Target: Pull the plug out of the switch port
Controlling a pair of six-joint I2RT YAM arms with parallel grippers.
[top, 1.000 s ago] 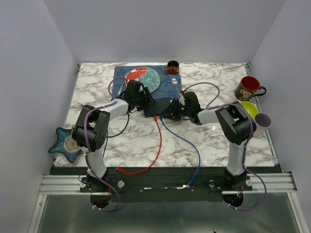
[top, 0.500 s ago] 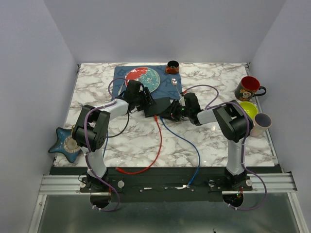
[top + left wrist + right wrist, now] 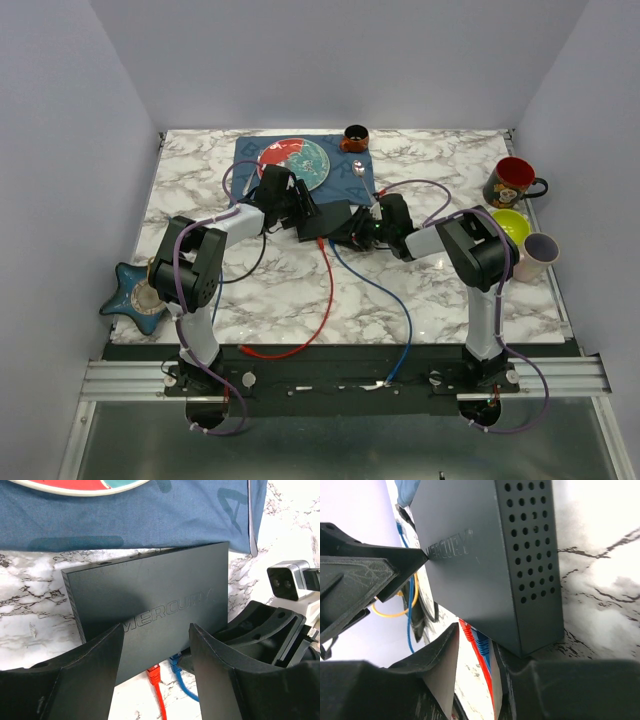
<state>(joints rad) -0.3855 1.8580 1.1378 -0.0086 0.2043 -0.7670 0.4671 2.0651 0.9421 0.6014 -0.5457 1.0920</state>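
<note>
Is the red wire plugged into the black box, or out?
In. The red plug sits in the box's front edge beside the blue plug.

We are looking at a robotics lab test cell, not a home. Plain pale walls (image 3: pixel 60 150) box in the table (image 3: pixel 290 300) on the left, far and right sides. Two arms, the left arm (image 3: pixel 195 270) and the right arm (image 3: pixel 480 260), are bolted to an aluminium rail (image 3: pixel 130 378) along the near edge. On the marble-patterned top, household props sit staged: a plate (image 3: pixel 295 162) on a blue placemat (image 3: pixel 250 152), a red mug (image 3: pixel 512 183) at the right, and a network switch (image 3: pixel 335 220) trailing loose cables.
</note>
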